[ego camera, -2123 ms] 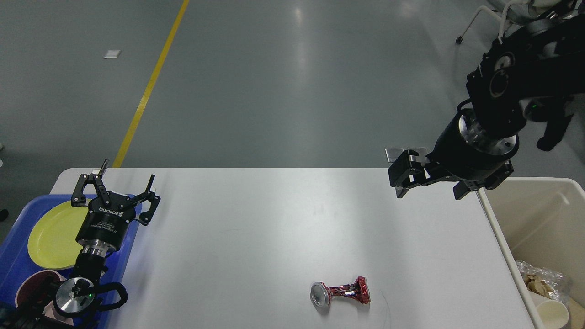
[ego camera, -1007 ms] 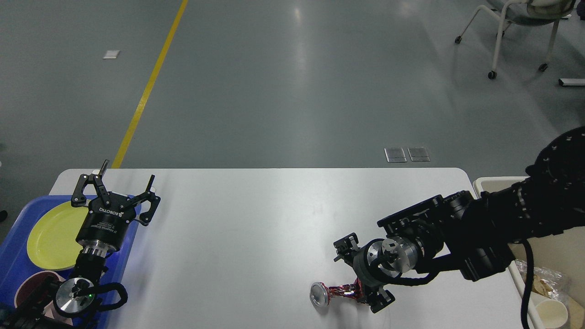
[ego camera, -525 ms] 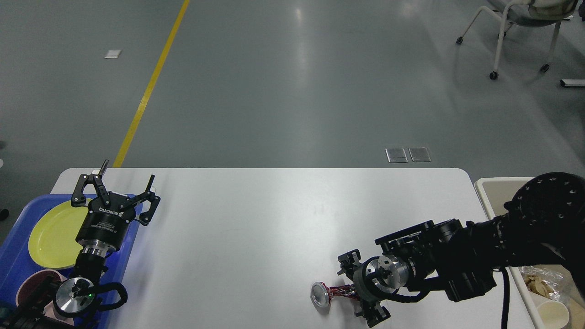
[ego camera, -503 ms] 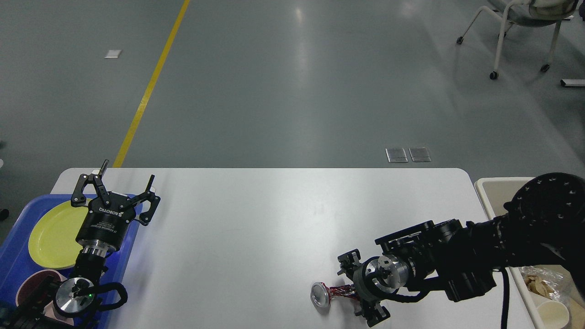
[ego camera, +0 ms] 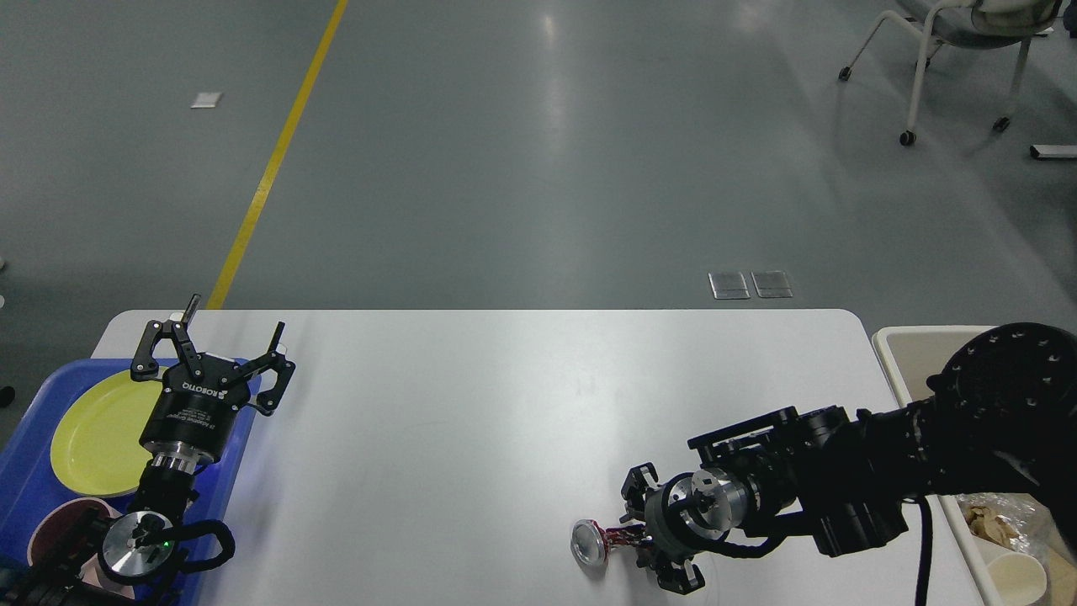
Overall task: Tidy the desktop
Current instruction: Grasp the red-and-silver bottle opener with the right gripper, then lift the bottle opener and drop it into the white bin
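The desktop is a white tabletop with rounded corners. A crushed red can with a silver end lies on it near the front edge, right of centre. My right gripper is down at the table with its fingers closing from above and below on the can's red part, which they partly hide. It looks partly closed around the can. My left gripper is open and empty, held over the right edge of the blue tray.
The blue tray at the left holds a yellow plate and a pink cup. A beige bin at the table's right end holds crumpled wrapping and a paper cup. A chair stands far back right.
My right arm came down from high at the back right to the crushed can, and its gripper slid left around the can's red end. The left arm has not moved.
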Robot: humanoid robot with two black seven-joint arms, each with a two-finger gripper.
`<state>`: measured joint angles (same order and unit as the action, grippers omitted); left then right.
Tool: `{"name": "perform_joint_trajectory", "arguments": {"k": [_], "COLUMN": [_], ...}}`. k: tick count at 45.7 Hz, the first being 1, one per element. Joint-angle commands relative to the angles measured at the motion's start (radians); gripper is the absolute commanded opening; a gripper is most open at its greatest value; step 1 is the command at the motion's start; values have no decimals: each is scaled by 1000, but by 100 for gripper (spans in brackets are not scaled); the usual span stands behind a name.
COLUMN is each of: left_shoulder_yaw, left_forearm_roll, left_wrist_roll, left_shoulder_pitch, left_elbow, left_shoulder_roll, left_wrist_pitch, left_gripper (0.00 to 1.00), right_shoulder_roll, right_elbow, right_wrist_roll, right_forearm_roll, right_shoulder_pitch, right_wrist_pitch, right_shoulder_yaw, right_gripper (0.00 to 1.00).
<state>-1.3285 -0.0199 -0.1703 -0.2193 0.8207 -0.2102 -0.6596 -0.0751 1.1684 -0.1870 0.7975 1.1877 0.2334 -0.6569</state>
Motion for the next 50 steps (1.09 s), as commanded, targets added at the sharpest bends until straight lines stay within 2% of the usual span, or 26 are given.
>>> {"name": "perform_joint_trajectory", "arguments": {"k": [1,6,9,16,25,31,39,44,50], "left_shoulder_yaw": [0,0,0,0,0,0,0,0,0], "left_forearm_roll": [0,0,0,0,0,0,0,0,0], "left_wrist_roll": [0,0,0,0,0,0,0,0,0], "left_shoulder_pitch": [0,0,0,0,0,0,0,0,0], "left_elbow": [0,0,0,0,0,0,0,0,0], "left_shoulder_roll": [0,0,0,0,0,0,0,0,0], "left_wrist_pitch": [0,0,0,0,0,0,0,0,0], "left_gripper": [96,96,96,96,96,96,96,96,96], "right_shoulder_roll": [1,11,11,3,-17,-40,-90,-123,-130], "right_elbow": [2,8,8,19,49,132,295,428,482], "right_wrist_roll": [-2,-2,-6,-55,-57,-57,-57,-60,-57], "right_forearm_roll": [6,6,6,5,3,-9,-69,-162,-305], "right_shoulder_pitch": [0,3,3,12,46,131,378,620,815], "right_wrist_pitch": [-5,-3,-5,-5,-5,-35,-170,-287,-529], "right_shoulder_yaw": [0,0,-3,-7,-13,-49,-190,-312,-412], "right_gripper": [13,0,0,0,0,0,0,0,0]}}
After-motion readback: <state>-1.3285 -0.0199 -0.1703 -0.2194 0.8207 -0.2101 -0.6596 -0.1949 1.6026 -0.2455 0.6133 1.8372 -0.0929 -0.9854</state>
